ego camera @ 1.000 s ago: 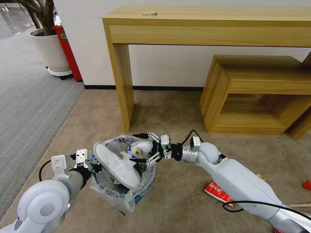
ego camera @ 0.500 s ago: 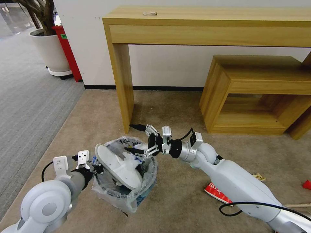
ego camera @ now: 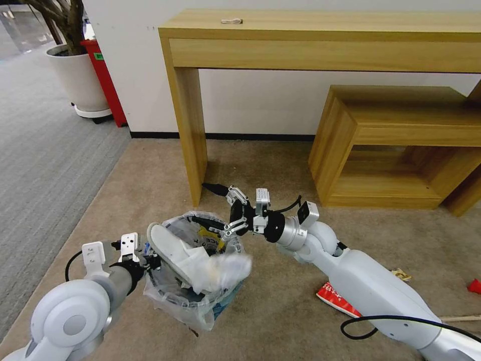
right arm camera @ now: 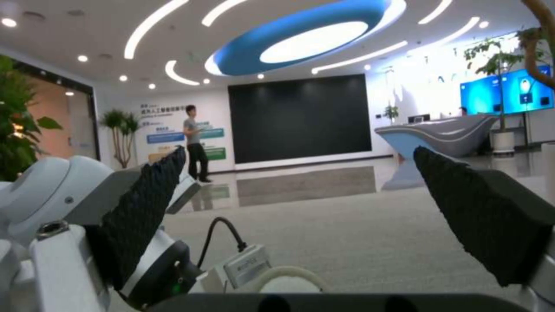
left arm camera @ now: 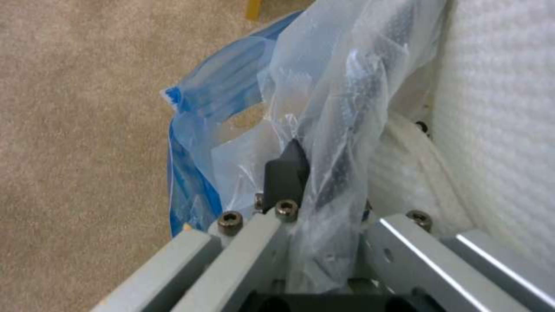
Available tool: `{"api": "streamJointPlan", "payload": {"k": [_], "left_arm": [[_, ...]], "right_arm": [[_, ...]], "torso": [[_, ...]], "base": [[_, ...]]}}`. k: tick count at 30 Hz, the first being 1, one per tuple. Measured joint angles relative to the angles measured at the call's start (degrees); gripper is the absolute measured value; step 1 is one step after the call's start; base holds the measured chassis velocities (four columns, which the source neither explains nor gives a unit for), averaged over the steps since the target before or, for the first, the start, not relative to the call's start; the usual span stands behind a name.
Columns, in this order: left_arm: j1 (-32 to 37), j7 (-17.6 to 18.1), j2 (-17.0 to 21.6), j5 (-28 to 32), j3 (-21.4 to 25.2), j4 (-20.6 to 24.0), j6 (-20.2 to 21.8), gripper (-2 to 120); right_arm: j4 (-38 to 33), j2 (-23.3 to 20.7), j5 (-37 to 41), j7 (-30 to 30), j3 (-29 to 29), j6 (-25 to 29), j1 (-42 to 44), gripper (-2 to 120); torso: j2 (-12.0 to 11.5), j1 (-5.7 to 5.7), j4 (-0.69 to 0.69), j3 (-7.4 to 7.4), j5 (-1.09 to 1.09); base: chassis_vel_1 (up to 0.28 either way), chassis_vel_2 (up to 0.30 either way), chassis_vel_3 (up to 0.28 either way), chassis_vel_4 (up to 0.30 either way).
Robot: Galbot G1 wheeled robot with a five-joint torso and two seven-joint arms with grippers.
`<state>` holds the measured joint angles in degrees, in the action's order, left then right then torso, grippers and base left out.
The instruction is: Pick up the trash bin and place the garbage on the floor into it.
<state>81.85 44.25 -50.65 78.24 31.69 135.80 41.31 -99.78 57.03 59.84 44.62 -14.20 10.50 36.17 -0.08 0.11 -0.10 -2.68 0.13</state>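
Observation:
The trash bin [ego camera: 186, 296], dark with a crinkly clear liner, hangs just above the floor [ego camera: 270, 321]. My left gripper [ego camera: 150, 260] is shut on its rim, and the left wrist view shows the gripper [left arm camera: 312, 167] pinching liner and rim beside a white slipper [left arm camera: 497, 108]. That slipper [ego camera: 173, 248] sticks out of the bin. A blurred white wad [ego camera: 229, 265] is at the bin's right rim. My right gripper [ego camera: 203, 203] hovers open above the bin's far edge, with nothing between its fingers [right arm camera: 147, 203]. A red-white packet [ego camera: 336, 298] lies on the floor under my right arm.
A red wrapper [ego camera: 475, 286], a wooden stick [ego camera: 461, 318] and a small tan scrap [ego camera: 401, 274] lie at the right. A wooden console table [ego camera: 188, 125] and a low wooden shelf [ego camera: 345, 125] stand behind. A white plant pot [ego camera: 80, 80] stands on grey ribbed carpet [ego camera: 45, 165].
My right gripper rose up and back out of the bin and no longer holds the white wad, which now shows blurred at the bin's right rim. The left gripper kept its hold.

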Motion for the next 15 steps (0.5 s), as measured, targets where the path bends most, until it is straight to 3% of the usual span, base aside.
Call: {"api": "streamJointPlan", "payload": {"k": [15], "left_arm": [[0.5, 1.0, -0.5, 1.2, 0.3, 0.5, 0.0, 0]], "right_arm": [[-1.1, -0.5, 1.2, -1.9, 1.0, 0.1, -0.2, 100]], "torso": [[0.0, 0.00, 0.00, 0.00, 0.00]], "base": [[0.000, 0.000, 0.000, 0.000]]}}
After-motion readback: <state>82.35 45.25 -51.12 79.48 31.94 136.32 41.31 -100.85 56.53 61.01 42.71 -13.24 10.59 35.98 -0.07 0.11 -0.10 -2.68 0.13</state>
